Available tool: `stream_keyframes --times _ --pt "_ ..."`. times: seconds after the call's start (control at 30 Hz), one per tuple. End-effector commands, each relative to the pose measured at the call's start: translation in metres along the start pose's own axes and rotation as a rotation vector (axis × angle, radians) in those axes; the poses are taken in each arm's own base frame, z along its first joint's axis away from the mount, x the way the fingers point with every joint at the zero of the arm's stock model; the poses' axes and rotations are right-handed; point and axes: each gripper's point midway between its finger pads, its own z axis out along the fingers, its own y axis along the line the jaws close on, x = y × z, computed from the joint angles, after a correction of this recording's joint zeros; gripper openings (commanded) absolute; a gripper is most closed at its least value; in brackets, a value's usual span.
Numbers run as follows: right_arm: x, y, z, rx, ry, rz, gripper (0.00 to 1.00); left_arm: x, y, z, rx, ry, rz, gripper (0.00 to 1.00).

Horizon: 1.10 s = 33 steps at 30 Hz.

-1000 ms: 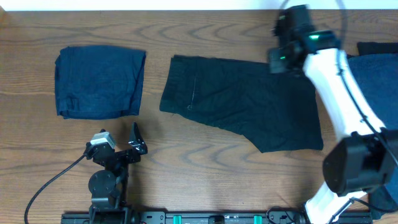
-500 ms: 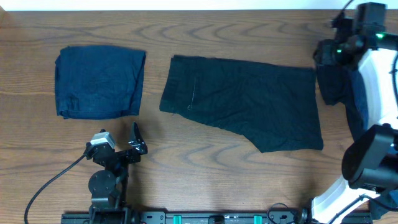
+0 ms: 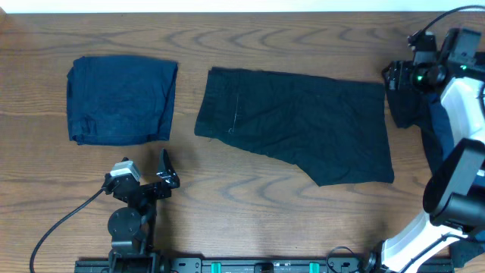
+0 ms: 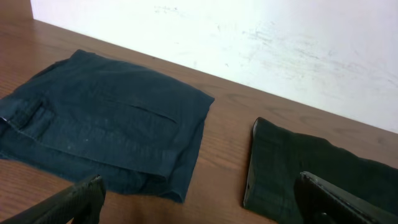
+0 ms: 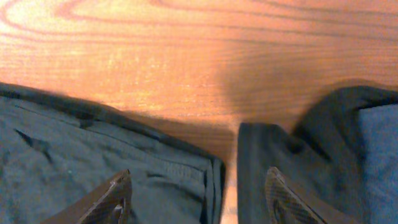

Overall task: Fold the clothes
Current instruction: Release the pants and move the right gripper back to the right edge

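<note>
Overhead: the right gripper [image 3: 395,77] has swung off the black shorts [image 3: 295,125] towards three o'clock, jaws now apart and empty. The corner is released and the shorts lie flat at centre, ready for folding. The folded navy garment [image 3: 121,98] sits at nine o'clock.

Left wrist: the left gripper [image 4: 199,202] is wide open, idle, holding nothing.

Right wrist: the fingers straddle the gap between the shorts' edge and the unfolded heap [image 5: 298,168], which crowds in close.

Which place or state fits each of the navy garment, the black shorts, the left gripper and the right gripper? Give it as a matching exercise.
1 navy garment
2 black shorts
3 left gripper
4 right gripper

A spread flat, in the middle
B open, by the shorts' far right corner
C folded, left side
D open, near edge

Pairs: 1-C, 2-A, 3-D, 4-B
</note>
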Motion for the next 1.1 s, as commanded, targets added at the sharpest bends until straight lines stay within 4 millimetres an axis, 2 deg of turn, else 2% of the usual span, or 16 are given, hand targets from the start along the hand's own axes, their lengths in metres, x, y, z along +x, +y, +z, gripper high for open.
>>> stream_keyframes --times 0.0,0.23,0.33,0.4,0.7,0.9,1.07 --pt "0.02 0.0 0.022 -0.045 0.032 -0.025 0.66 0.016 0.007 0.001 -0.027 0.044 0.017 0.98" --pt "0.038 -0.002 0.063 -0.104 0.051 -0.014 0.64 0.016 0.007 0.001 -0.027 0.044 0.017 0.98" --pt "0.046 -0.005 0.073 -0.108 0.069 -0.005 0.63 0.016 0.007 0.001 -0.027 0.044 0.017 0.98" --pt "0.049 -0.002 0.076 -0.13 0.071 -0.001 0.59 0.016 0.007 0.001 -0.027 0.044 0.017 0.98" --pt "0.041 0.019 0.072 -0.257 0.031 0.004 0.33 0.016 0.007 0.001 -0.027 0.044 0.017 0.98" --pt "0.034 0.023 0.063 -0.264 0.02 0.014 0.32 0.016 0.007 0.001 -0.027 0.044 0.017 0.98" --pt "0.021 0.026 0.039 -0.235 0.0 -0.002 0.37 0.016 0.007 0.001 -0.027 0.044 0.017 0.98"
